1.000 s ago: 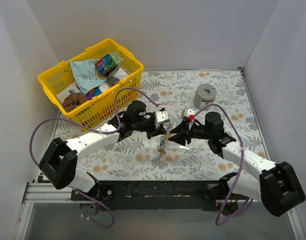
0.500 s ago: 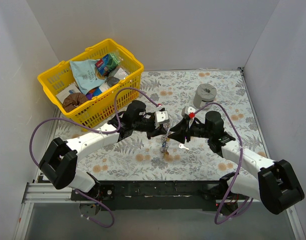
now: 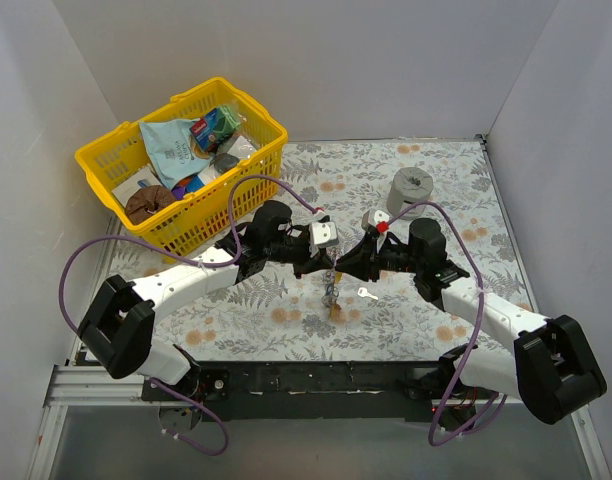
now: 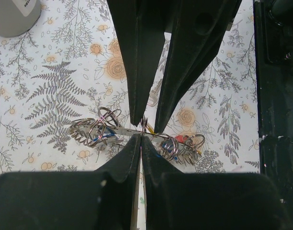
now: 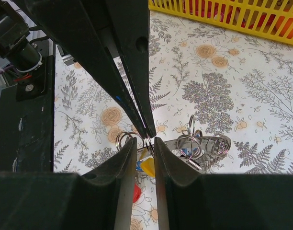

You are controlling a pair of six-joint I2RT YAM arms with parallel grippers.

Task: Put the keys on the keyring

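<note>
The keyring (image 3: 332, 290), a silver ring carrying small split rings and coloured keys, hangs between both grippers above the table. My left gripper (image 3: 324, 262) is shut on its edge; in the left wrist view (image 4: 141, 136) the keyring (image 4: 113, 129) shows edge-on across the fingertips. My right gripper (image 3: 346, 266) faces it from the right. In the right wrist view (image 5: 145, 141) its jaws stand narrowly apart around a small split ring, with a yellow key head (image 5: 147, 165) and a red one (image 5: 136, 193) below. A plain silver key (image 3: 366, 293) lies on the table.
A yellow basket (image 3: 106, 150) full of packets stands at the back left, and its wall shows in the right wrist view (image 5: 223, 12). A grey cylindrical roll (image 3: 411, 188) stands at the back right. White walls enclose the floral table.
My right gripper has narrowed its jaws around the keyring. The left gripper still holds the keyring in place.
</note>
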